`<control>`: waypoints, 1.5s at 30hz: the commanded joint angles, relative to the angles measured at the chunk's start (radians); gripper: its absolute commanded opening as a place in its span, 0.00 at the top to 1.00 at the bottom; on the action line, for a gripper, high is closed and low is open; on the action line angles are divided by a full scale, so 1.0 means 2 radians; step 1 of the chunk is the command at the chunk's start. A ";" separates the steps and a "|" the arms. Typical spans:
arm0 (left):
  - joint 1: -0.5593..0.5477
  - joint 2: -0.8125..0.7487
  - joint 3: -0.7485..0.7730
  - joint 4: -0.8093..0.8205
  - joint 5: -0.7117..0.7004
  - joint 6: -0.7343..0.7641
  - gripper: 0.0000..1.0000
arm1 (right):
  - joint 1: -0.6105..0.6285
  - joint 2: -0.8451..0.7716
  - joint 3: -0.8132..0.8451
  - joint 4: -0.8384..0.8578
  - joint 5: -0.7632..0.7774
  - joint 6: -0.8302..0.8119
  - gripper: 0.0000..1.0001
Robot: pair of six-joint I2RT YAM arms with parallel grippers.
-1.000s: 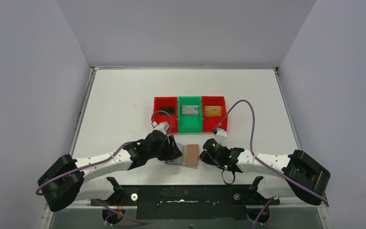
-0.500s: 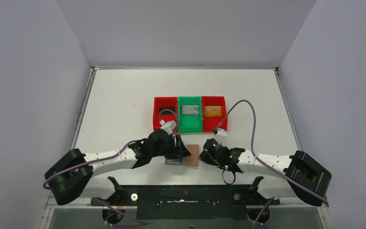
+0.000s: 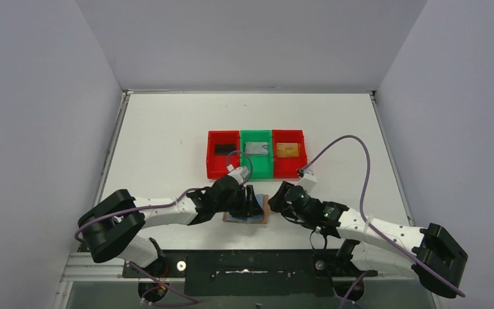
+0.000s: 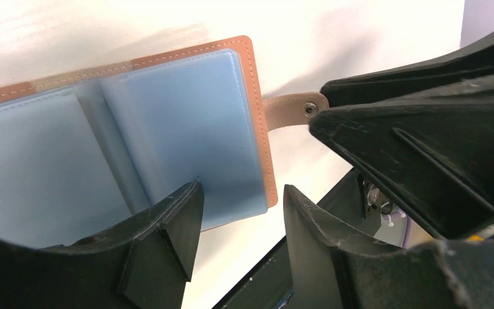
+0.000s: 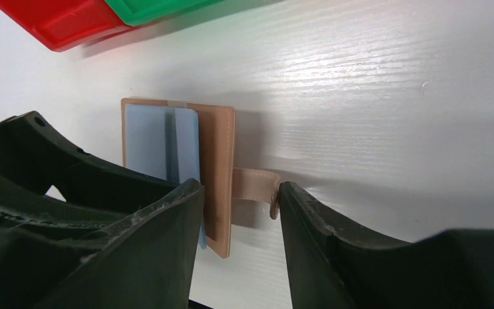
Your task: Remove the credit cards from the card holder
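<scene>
Stitched tan leather card holder (image 4: 173, 122), glossy plastic bins (image 3: 261, 169)

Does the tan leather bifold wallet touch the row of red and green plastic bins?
Apart. The right wrist view shows a strip of bare white table between the tan leather wallet and the red and green plastic bins.

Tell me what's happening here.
A small tan leather bifold card holder lies open, pale blue pockets showing. The left gripper is open above it; the right gripper is open at its strap tab. A black card lies in the left red plastic bin, a silver-grey card in the green bin, a gold-orange card in the right red bin.
</scene>
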 commanded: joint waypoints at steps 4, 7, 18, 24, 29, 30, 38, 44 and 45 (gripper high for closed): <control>-0.003 -0.009 0.022 -0.012 -0.032 0.014 0.62 | -0.012 -0.010 -0.005 0.044 -0.015 -0.008 0.42; -0.003 -0.009 0.019 -0.022 -0.033 0.016 0.68 | -0.025 0.018 0.002 0.061 -0.040 -0.019 0.36; -0.003 -0.012 0.007 -0.023 -0.025 0.017 0.75 | -0.050 0.128 0.037 0.113 -0.105 -0.059 0.37; -0.003 -0.003 0.009 -0.031 -0.027 0.020 0.75 | -0.050 0.118 0.021 0.111 -0.095 -0.043 0.38; -0.003 0.001 0.006 -0.034 -0.033 0.019 0.78 | -0.050 0.102 0.013 0.142 -0.120 -0.049 0.37; -0.003 0.001 0.007 -0.035 -0.033 0.019 0.78 | -0.050 0.105 0.014 0.148 -0.126 -0.054 0.37; -0.003 -0.021 0.009 -0.052 -0.047 0.021 0.79 | -0.049 0.174 0.040 0.124 -0.110 -0.053 0.51; -0.001 -0.087 0.010 -0.118 -0.109 0.022 0.62 | -0.045 0.177 0.036 0.104 -0.090 -0.054 0.73; 0.000 -0.097 0.012 -0.133 -0.124 0.023 0.58 | -0.045 0.177 0.035 0.101 -0.087 -0.054 0.73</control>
